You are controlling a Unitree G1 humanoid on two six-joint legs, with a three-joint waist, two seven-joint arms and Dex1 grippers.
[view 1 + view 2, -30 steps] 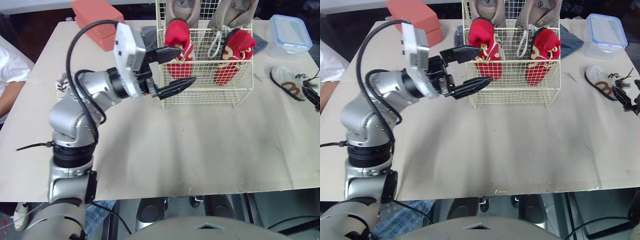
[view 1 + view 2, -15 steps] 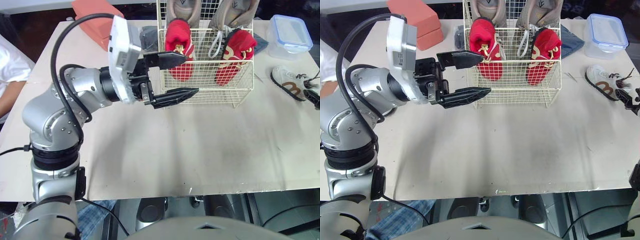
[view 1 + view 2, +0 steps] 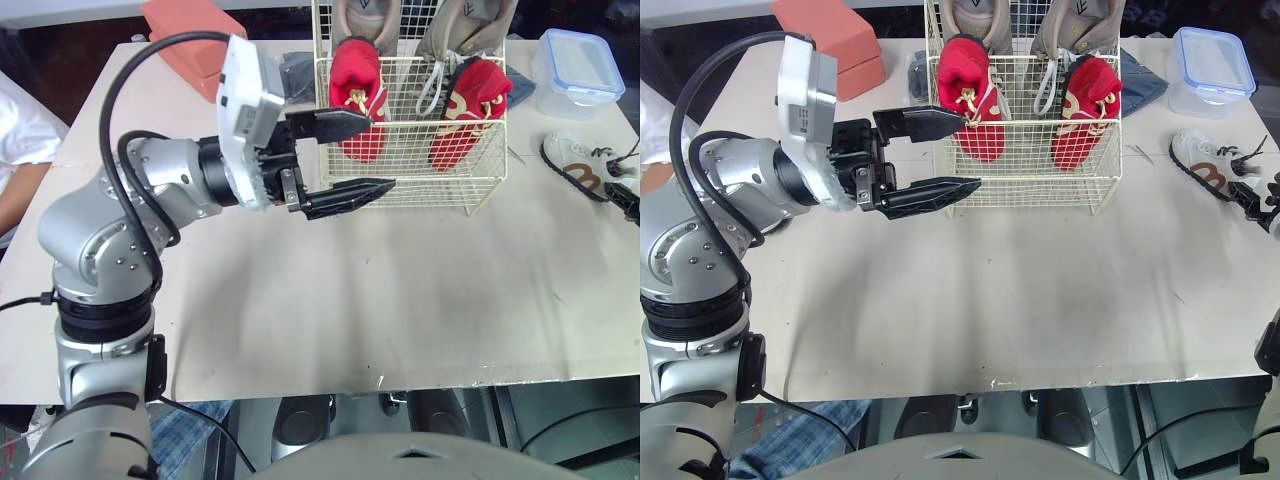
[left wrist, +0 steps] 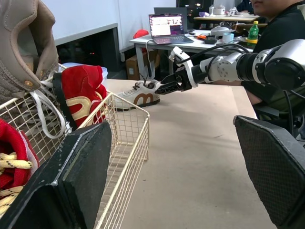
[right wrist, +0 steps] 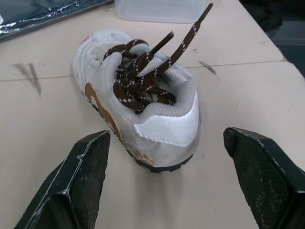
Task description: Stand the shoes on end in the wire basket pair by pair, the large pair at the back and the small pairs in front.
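Observation:
The wire basket [image 3: 410,190] stands at the table's far middle. Two large beige shoes [image 3: 365,20] stand on end at its back, and two red shoes [image 3: 357,95] [image 3: 470,105] stand in front of them. My left gripper [image 3: 378,152] hovers open and empty at the basket's front left corner. A small white shoe [image 5: 143,119] with brown laces lies on the table to the right of the basket [image 3: 575,165]. My right gripper [image 5: 166,133] is open just behind its heel, with a finger off to each side, not touching it.
A salmon box [image 3: 195,40] lies at the far left. A clear container with a blue lid [image 3: 578,65] sits at the far right, behind the white shoe. Dark cloth [image 3: 295,70] lies behind the basket. A person's sleeve [image 3: 20,150] is at the left edge.
My left arm shifted a little at the basket's corner, gripper still open; it has hardly moved in the last half second. The right gripper has stayed by the white shoe.

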